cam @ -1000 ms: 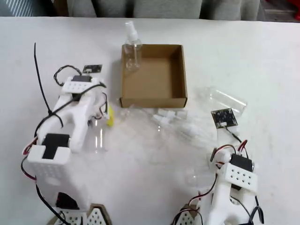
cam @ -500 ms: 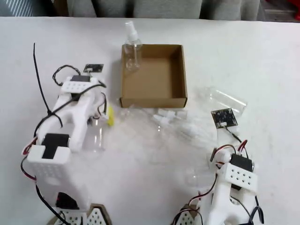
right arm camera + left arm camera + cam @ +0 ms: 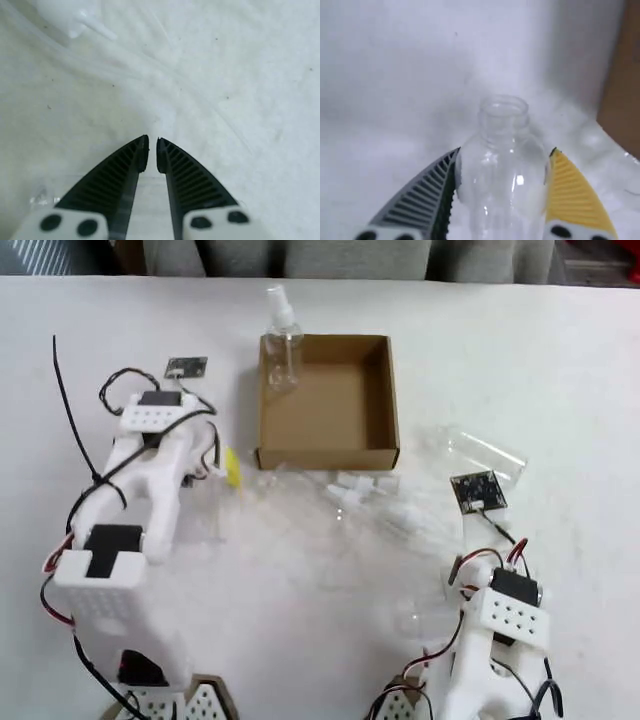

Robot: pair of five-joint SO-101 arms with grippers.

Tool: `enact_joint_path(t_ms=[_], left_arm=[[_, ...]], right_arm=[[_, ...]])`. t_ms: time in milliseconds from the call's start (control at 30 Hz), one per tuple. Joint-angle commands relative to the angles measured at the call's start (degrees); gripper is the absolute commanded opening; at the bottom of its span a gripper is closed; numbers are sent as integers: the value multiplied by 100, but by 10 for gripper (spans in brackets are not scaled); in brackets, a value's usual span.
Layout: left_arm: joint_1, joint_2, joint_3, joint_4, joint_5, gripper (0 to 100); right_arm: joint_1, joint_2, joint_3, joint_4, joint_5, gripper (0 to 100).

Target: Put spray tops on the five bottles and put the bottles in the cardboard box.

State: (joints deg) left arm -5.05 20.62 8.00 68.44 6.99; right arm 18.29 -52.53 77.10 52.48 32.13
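Note:
A clear bottle [image 3: 501,170] with no top sits between the grey and yellow fingers of my left gripper [image 3: 505,152], which is shut on it. In the high view that gripper [image 3: 218,472] is left of the cardboard box [image 3: 380,400], its yellow finger [image 3: 232,468] showing. A bottle with a spray top [image 3: 283,345] stands at the box's back left corner. Loose spray tops [image 3: 365,483] lie in front of the box. My right gripper [image 3: 152,155] is shut on nothing, low over the table, with a white spray top [image 3: 70,15] ahead of it.
Clear topless bottles lie right of the box [image 3: 485,452], in front of it [image 3: 415,520] and near the right arm's base [image 3: 410,622]. The right arm [image 3: 505,615] sits at the front right. Black cables [image 3: 75,410] trail along the left arm.
The left arm has swung back and to the left with the bottle. The bottle that showed beside the arm is the one in its gripper, now only faintly seen. The right arm has kept still.

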Motion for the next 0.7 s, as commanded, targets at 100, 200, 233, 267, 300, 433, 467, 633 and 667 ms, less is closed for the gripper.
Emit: enact_joint_path(t_ms=[100, 200, 233, 267, 300, 433, 467, 633, 667], left_arm=[[-66, -40, -281, -70, 105, 382], [-66, -40, -290, -70, 105, 379], [-66, -40, -299, -79, 105, 373], [-66, -40, -299, -88, 105, 370], [-66, -40, -290, -149, 105, 369], [-66, 163, -352, -316, 114, 369], [-66, 277, -448, -273, 132, 369], [-224, 796, -1187, 229, 448, 369], [-233, 875, -1301, 325, 492, 369]], right_arm=[[-22, -22, -26, 22, 35, 17], [-22, -22, -26, 22, 35, 17], [-22, -22, -26, 22, 35, 17], [-22, -22, -26, 22, 35, 17], [-22, -22, -26, 22, 35, 17], [-13, -22, -26, 22, 35, 17], [-13, -22, -26, 22, 35, 17], [-13, -22, -26, 22, 35, 17], [-13, -22, -26, 22, 35, 17]])
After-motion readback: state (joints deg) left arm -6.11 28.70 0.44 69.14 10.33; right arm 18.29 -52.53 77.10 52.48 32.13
